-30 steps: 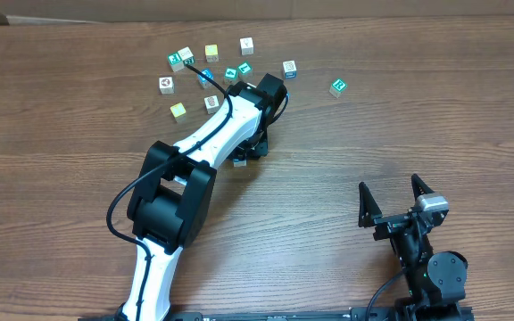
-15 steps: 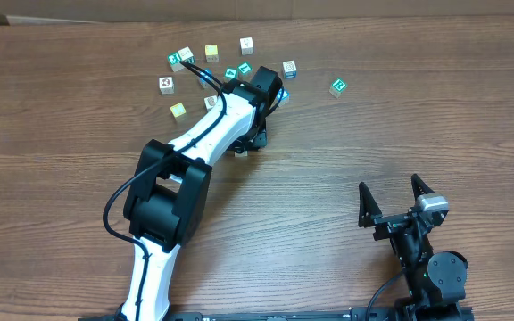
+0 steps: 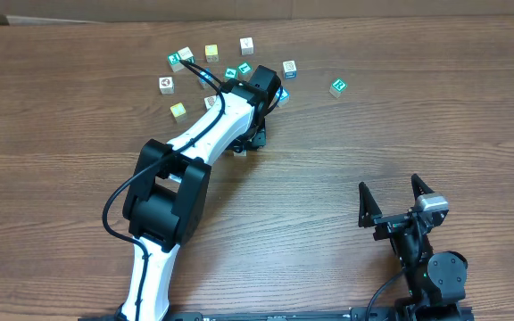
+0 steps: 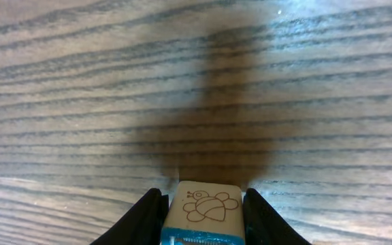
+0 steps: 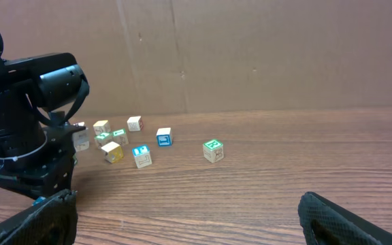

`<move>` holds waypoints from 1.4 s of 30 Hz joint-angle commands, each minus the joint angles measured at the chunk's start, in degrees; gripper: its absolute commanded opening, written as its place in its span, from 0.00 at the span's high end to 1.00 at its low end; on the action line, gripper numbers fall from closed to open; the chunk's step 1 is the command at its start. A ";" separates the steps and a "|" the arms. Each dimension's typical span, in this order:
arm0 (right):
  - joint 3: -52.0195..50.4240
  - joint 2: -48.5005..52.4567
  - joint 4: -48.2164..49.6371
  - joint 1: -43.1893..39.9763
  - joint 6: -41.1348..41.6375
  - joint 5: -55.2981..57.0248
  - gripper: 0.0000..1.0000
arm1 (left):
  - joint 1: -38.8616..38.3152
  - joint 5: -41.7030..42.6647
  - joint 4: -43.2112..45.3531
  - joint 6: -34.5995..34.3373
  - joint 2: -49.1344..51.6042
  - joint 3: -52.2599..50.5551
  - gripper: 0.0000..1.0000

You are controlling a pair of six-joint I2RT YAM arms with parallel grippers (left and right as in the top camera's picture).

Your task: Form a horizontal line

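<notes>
My left gripper [image 4: 205, 219] is shut on a small wooden cube [image 4: 206, 209] with a bee drawing on its pale face and a blue face below. It is held just above the wood grain. In the overhead view the left gripper [image 3: 244, 143] sits under its wrist at the near edge of a scatter of cubes [image 3: 230, 73]. No horizontal line shows; the cubes lie loose. A teal-green letter cube [image 3: 338, 86] lies apart at the right. My right gripper [image 3: 398, 198] stands open and empty near the front right, fingers [image 5: 332, 214] wide.
Loose cubes ring the left wrist: a yellow one [image 3: 178, 110], a white one with a grey picture [image 3: 166, 84], a white and blue one [image 3: 289, 68]. The left arm [image 5: 26, 136] fills the left of the right wrist view. A cardboard wall backs the table.
The left arm has moved away from me toward the scattered cubes, carrying its cube, then held still. The right arm has not moved.
</notes>
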 commanded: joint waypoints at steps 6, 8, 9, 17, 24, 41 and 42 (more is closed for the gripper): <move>-0.59 -0.20 0.35 0.22 0.22 0.70 0.00 | 0.04 0.92 -0.81 0.02 -2.21 0.96 0.67; -0.59 -0.20 0.33 0.22 0.22 0.70 0.00 | 0.04 0.92 -0.92 -0.79 -2.21 0.96 0.66; -0.59 -0.20 0.35 0.22 0.22 0.70 0.00 | 0.04 0.92 -1.03 -1.40 -2.21 0.96 0.66; -0.59 -0.20 0.35 0.22 0.22 0.70 0.00 | 0.46 0.76 -1.88 -1.42 -2.23 3.10 0.34; -0.59 -0.20 0.35 0.22 0.22 0.70 0.00 | 4.44 -1.33 -6.88 1.51 -2.23 21.94 0.22; -0.59 -0.20 0.35 0.22 0.22 0.70 0.00 | 11.82 -1.05 -1.18 -0.07 -1.57 16.79 0.33; -0.59 -0.20 0.35 0.22 0.22 0.72 0.00 | 11.82 -1.05 0.44 -0.07 -1.57 15.02 0.33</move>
